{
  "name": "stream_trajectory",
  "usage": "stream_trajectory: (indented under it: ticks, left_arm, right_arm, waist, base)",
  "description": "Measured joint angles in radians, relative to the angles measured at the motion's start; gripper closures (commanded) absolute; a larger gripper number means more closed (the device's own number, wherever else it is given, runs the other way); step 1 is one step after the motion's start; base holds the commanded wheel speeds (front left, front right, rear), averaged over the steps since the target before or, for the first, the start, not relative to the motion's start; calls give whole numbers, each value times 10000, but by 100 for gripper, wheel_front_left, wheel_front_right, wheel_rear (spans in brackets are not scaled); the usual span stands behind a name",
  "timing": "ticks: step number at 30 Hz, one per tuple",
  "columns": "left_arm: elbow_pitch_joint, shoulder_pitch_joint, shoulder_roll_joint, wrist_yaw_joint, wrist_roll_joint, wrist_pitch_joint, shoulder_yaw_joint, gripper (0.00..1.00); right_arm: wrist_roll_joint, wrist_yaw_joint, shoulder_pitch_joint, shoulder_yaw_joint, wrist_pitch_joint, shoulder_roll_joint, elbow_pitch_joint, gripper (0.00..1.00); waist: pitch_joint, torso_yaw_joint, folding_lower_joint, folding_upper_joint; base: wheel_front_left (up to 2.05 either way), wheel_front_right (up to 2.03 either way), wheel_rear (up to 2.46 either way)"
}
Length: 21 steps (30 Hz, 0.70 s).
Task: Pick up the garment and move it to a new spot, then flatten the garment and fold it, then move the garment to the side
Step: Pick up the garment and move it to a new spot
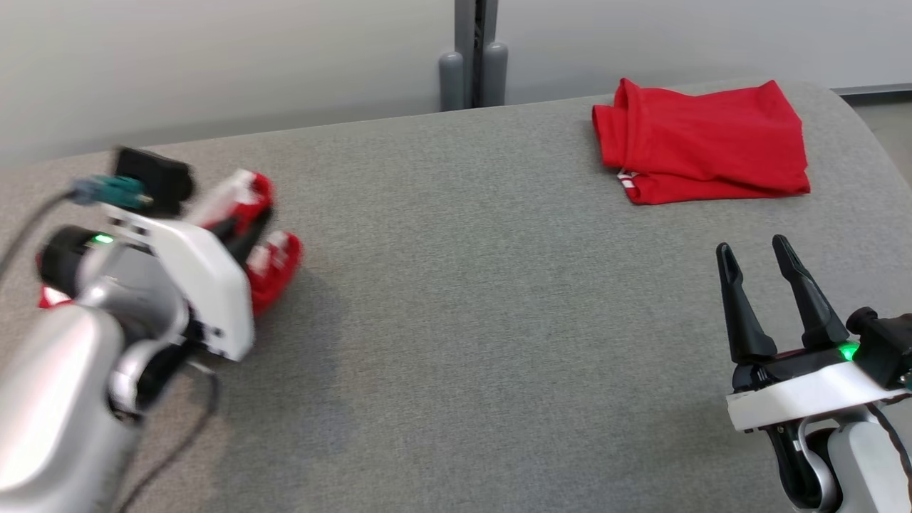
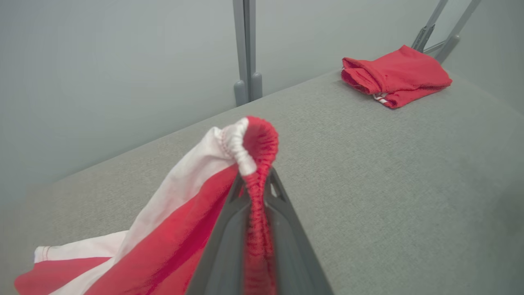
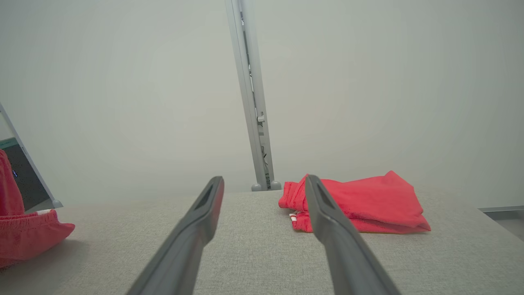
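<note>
Left gripper (image 2: 254, 177) pinches the red-and-white garment (image 2: 180, 229) by its elastic edge, at the counter's (image 1: 463, 320) nine o'clock; right gripper (image 1: 753, 248) hangs wide, empty, at four; folded cloth (image 1: 705, 139) at one.

Red-and-white garment (image 2: 176, 229), solid red folded cloth (image 1: 702, 139), grey flecked table (image 1: 499, 320), black right end effector (image 1: 753, 246)
</note>
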Motion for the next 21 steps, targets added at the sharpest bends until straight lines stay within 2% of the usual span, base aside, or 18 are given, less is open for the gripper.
stream_trajectory:
  ticks: [3, 7, 12, 16, 21]
  left_arm:
    - [-671, 281, -617, 259, 132, 94, -594, 100]
    - [-731, 204, -1655, 449, 608, 71, -1538, 100]
    - [650, -597, -2865, 322, 1383, -311, -2615, 100]
    - [1764, -1233, -3898, 130, 1555, -742, -3091, 100]
    - [2999, -1803, -4466, -111, 1570, -1200, -3726, 100]
  right_arm:
    - [0, 2, 5, -111, 0, 0, -13, 0]
    - [-2, 2, -4, -330, 0, -31, -48, 0]
    - [-46, 2, -136, -272, 0, -13, -109, 0]
    - [-61, 2, -276, -313, 0, -13, -107, 0]
    - [-61, 2, -434, -364, 0, 90, -84, 0]
  waist:
    - [4, -224, 0, 0]
    - [106, -478, 0, 0]
    - [423, -823, 0, 0]
    - [720, -1149, 0, 0]
    - [1031, -1572, 0, 0]
  base:
    - [0, 0, 0]
    - [0, 0, 0]
    - [0, 0, 0]
    - [0, 0, 0]
    - [0, 0, 0]
